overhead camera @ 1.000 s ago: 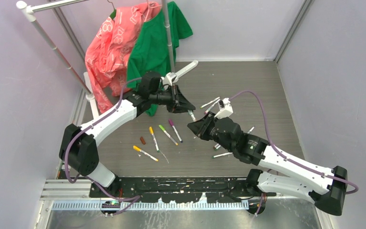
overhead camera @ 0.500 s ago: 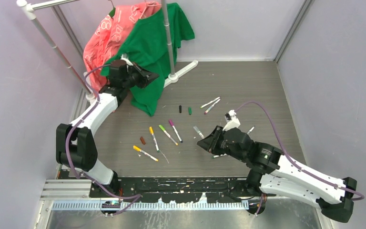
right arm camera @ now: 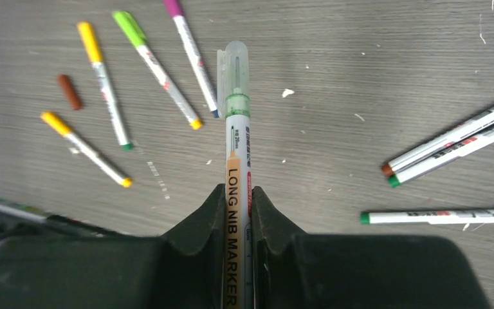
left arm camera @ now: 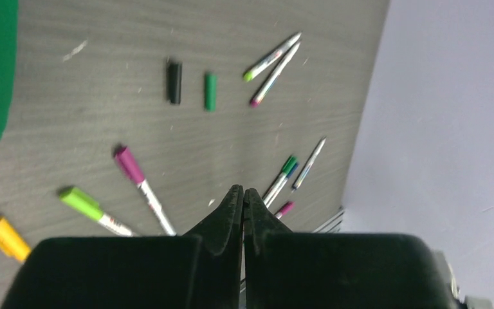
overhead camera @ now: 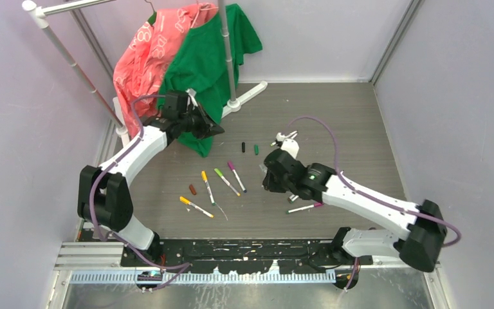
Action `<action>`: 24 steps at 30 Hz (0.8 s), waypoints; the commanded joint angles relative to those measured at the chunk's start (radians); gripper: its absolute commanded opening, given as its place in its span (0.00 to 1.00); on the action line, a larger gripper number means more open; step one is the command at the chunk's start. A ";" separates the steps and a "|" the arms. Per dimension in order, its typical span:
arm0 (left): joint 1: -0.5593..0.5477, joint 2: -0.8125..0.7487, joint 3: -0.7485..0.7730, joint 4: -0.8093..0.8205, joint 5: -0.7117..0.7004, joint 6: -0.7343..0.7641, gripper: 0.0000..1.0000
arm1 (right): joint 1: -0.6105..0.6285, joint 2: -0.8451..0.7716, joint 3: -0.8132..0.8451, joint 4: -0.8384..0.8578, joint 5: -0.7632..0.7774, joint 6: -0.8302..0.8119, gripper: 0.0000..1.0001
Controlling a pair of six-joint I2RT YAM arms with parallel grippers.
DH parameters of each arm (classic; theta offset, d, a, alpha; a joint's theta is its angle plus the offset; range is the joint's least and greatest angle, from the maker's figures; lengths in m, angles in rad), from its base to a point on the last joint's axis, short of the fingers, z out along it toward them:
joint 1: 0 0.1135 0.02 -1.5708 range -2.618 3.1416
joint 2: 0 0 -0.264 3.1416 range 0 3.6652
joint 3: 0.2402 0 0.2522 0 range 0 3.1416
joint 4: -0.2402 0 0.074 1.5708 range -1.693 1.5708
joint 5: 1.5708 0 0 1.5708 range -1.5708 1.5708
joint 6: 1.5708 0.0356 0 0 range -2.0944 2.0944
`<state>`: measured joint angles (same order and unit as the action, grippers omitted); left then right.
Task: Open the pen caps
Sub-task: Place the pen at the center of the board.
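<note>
1. Grey wood-grain tabletop (overhead camera: 334, 116) is stretching between lavender walls, and we are seeing a pink shirt (overhead camera: 148, 58) and a green shirt (overhead camera: 206, 58) hanging from a white rack pole (overhead camera: 71, 58) at the far left.
2. We are finding the left gripper (left arm camera: 243, 199) hovering over the table just beside the green shirt's hem, its two black fingers pressed together with nothing between them.
3. We are watching the right gripper (right arm camera: 237, 193) near mid-table pinching a white-barrelled marker pen (right arm camera: 236, 138) printed "LONG NIB MARKER", the barrel sticking out beyond the fingertips.
4. A translucent cap with a green collar (right arm camera: 233, 71) is sitting on that pen's far end; we cannot tell whether it is touching the table.
5. A short black cap (left arm camera: 175, 82) and a short green cap (left arm camera: 210, 91) are lying loose side by side, slightly apart, towards the far middle.
6. A small brown cap (right arm camera: 69, 91) is lying alone beside a yellow-capped pen (right arm camera: 103, 84).
7. Near these, a light-green-capped pen (right arm camera: 157, 67), a magenta-capped pen (right arm camera: 193, 58) and an orange-capped pen (right arm camera: 83, 148) are fanning out left of the right gripper.
8. Further right, two white pens lying together (right arm camera: 453, 145) and a single white pen with a magenta end (right arm camera: 437, 217) are resting on the table.
</note>
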<state>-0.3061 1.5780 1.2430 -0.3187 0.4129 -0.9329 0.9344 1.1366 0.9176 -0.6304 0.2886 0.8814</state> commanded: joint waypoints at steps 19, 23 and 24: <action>-0.113 -0.042 -0.067 -0.219 -0.047 0.163 0.21 | -0.048 0.523 0.080 0.205 0.096 -0.192 0.25; -0.125 -0.046 -0.069 -0.221 -0.045 0.160 0.23 | -0.048 0.558 0.090 0.196 0.100 -0.168 0.41; -0.127 -0.048 -0.072 -0.217 -0.044 0.157 0.24 | -0.048 0.562 0.095 0.190 0.101 -0.164 0.43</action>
<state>-0.4229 1.5414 1.1736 -0.5404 0.3668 -0.7948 0.8925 1.6859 0.9649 -0.4572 0.3550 0.7067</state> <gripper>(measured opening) 0.229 0.388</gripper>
